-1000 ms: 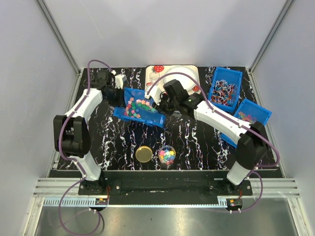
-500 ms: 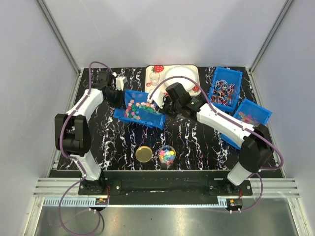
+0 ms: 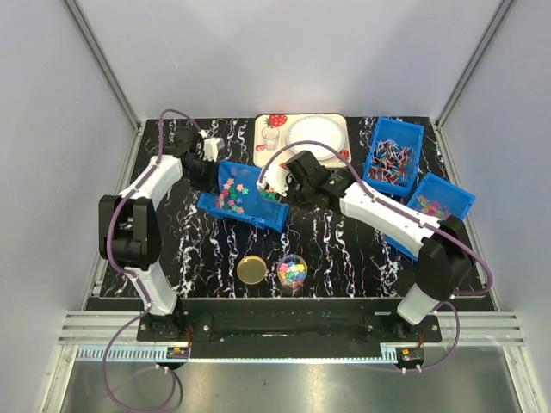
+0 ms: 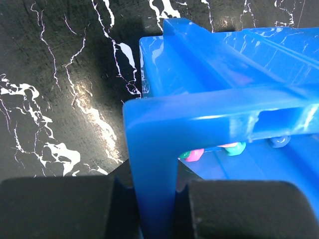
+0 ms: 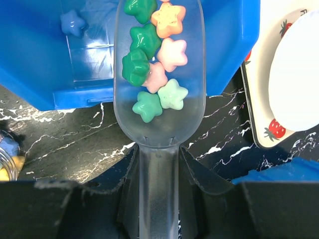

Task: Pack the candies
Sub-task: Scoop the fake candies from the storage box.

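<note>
Packing partly done: the right gripper (image 5: 158,186) clamps a scoop (image 5: 158,159) of star candies (image 5: 149,64) over the blue bin (image 4: 209,114), its rim pinched by the left gripper (image 4: 157,199); the lower-centre jar (image 3: 294,272) is part-filled, gold lid (image 3: 252,269) off, many candies left in the bin.

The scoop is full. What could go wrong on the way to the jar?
The scoop in the right tool carries loose candies; any tilt could spill them before the jar.
The left tool pinches only the rim of the tilted bin, which might slip.
</note>
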{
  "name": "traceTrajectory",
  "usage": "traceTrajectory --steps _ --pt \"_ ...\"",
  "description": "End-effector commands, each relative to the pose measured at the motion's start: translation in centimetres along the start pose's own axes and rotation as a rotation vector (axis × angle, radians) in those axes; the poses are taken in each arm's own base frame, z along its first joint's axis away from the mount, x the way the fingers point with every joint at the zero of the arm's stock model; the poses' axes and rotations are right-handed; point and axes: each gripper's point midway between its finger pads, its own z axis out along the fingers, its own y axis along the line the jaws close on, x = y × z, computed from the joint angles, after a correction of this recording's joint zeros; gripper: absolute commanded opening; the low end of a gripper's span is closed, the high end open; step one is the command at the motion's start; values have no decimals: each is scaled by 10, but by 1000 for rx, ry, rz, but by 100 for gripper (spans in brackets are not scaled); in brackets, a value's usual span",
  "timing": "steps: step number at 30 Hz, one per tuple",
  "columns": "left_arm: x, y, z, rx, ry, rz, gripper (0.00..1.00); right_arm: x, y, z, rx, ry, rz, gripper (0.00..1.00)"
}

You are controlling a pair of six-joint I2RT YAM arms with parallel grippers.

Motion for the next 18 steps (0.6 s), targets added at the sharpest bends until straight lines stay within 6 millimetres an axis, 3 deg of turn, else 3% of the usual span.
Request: traceTrajectory --steps 1,4,10,18 --pt "-22 -14 -11 63 -93 16 0 -14 -13 -14 62 -19 -21 0" --pt "-18 -15 -12 66 -92 18 0 -19 -13 -23 58 -40 -23 0" --pt "-14 -11 -7 51 -78 8 0 -7 15 -21 20 105 -161 0" --pt "-13 -11 -7 48 -76 6 0 -12 17 -34 33 126 -212 0"
